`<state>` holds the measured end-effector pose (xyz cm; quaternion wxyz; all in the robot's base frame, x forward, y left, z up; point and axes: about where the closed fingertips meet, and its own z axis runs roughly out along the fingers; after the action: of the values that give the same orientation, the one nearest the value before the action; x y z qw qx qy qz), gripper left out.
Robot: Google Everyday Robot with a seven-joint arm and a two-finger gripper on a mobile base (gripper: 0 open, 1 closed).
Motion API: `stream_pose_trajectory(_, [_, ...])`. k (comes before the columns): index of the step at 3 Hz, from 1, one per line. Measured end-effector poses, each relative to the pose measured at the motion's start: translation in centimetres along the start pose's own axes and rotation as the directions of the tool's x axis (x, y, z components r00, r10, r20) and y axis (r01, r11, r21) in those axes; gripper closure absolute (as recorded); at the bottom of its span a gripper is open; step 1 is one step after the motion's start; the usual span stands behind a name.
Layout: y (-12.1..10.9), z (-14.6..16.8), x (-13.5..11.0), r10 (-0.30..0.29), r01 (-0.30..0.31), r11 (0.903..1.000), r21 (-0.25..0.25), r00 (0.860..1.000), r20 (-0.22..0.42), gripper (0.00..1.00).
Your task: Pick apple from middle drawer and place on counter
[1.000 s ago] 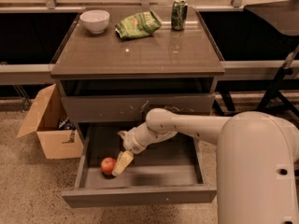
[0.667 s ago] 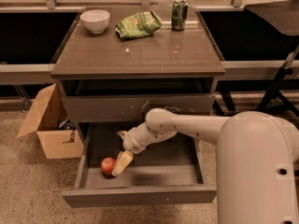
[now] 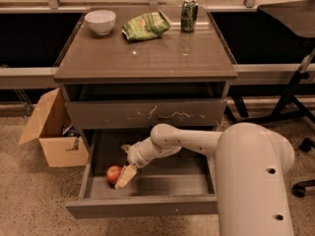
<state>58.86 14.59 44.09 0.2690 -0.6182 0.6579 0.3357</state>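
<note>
Camera view has the gripper (image 3: 125, 176) low in the open middle drawer (image 3: 147, 206), just beside the apple (image 3: 113, 174) near its front-left corner; it is released. Nothing is in hand yet; next comes a firm hold and a lift to the counter (image 3: 147, 58). No lettering reads on the green can (image 3: 189, 14) or snack bag (image 3: 146, 25) by the back edge.

The one camera looks down from in front of the open middle drawer (image 3: 147, 206), fairly near, facing it. The counter (image 3: 147, 58) shows beyond that drawer; the gripper (image 3: 125, 176) sits inside it, toward its left end.
</note>
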Motion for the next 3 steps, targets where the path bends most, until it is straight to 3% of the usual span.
stream_pose_trajectory(2, [-0.7, 5.2, 1.9, -0.003, 0.004, 0.9998, -0.022, 0.999, 0.033, 0.02])
stream_pose_trajectory(3, [-0.8, 6.7, 2.6, -0.002, 0.003, 0.9996, -0.029, 0.999, 0.032, 0.24])
